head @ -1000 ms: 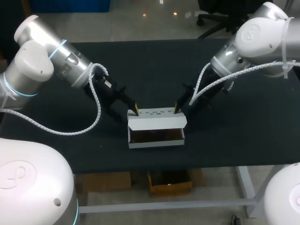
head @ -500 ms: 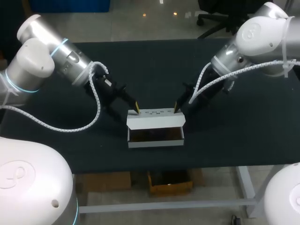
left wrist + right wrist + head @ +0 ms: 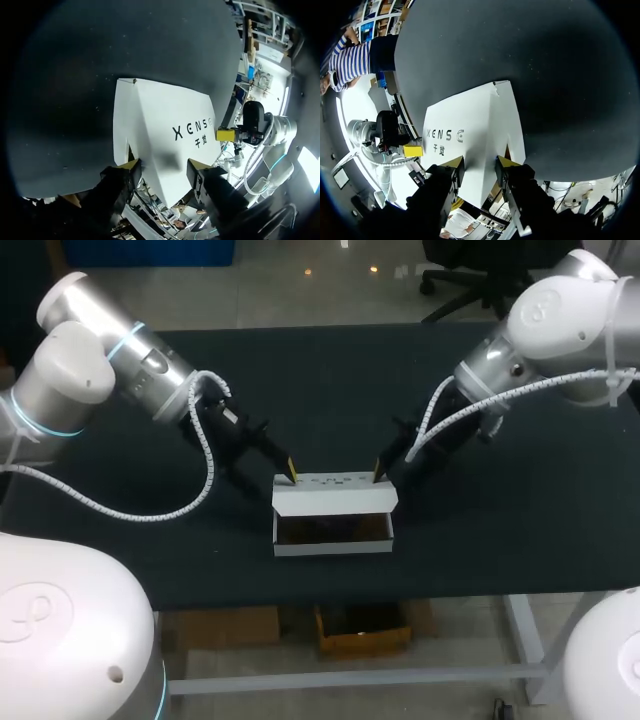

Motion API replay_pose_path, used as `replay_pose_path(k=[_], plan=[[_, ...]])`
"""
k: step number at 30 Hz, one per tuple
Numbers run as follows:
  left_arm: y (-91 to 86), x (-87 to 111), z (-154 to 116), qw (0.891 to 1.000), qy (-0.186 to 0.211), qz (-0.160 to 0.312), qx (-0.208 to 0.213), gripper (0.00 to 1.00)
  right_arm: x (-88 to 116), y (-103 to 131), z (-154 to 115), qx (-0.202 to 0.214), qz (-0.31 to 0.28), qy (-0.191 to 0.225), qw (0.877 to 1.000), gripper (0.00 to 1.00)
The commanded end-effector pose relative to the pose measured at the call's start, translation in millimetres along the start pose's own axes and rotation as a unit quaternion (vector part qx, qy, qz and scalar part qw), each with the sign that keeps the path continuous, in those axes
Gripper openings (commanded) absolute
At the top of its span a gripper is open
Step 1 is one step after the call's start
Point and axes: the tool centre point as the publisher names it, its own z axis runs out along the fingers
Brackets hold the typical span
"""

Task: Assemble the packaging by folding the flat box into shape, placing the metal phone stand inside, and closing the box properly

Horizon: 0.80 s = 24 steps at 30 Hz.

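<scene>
White box [image 3: 335, 512] sits lower centre of the frame on the dark surface [image 3: 500, 540], lid flap raised at the back, interior open to the front. Left claw [image 3: 164, 166] is at the lid's back-left corner, fingers approx. mid-spread, tips on the flap w/o pinching it. Right claw [image 3: 478, 161] is at the back-right corner, gap narrower, also unclamped.

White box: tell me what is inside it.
Through the open front of the white box only a dark brownish interior shows, with no shape I can name. The raised lid covers the rear part.
</scene>
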Motion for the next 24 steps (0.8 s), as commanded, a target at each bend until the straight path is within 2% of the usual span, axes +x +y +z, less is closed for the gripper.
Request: replay_pose_path(k=[1,5,13,24], plan=[[-3.1,4.5,2.0,1.0,-0.005,-0.006,-0.002,0.56,4.0,-0.4,-0.5,0.004,-0.001,0.001,1.0,0.38],[-2.5,5.5,2.2,1.0,-0.006,-0.008,-0.001,0.56,5.3,0.3,-1.6,0.004,0.0,0.001,1.0,0.39],[-2.9,5.5,1.7,1.0,-0.006,-0.019,-0.003,0.63,5.4,2.4,-2.8,0.006,0.005,0.004,1.0,0.4],[-3.9,5.6,-0.3,0.999,-0.007,-0.031,-0.003,0.63,10.7,2.2,-4.0,0.01,0.002,0.005,1.0,0.39]])
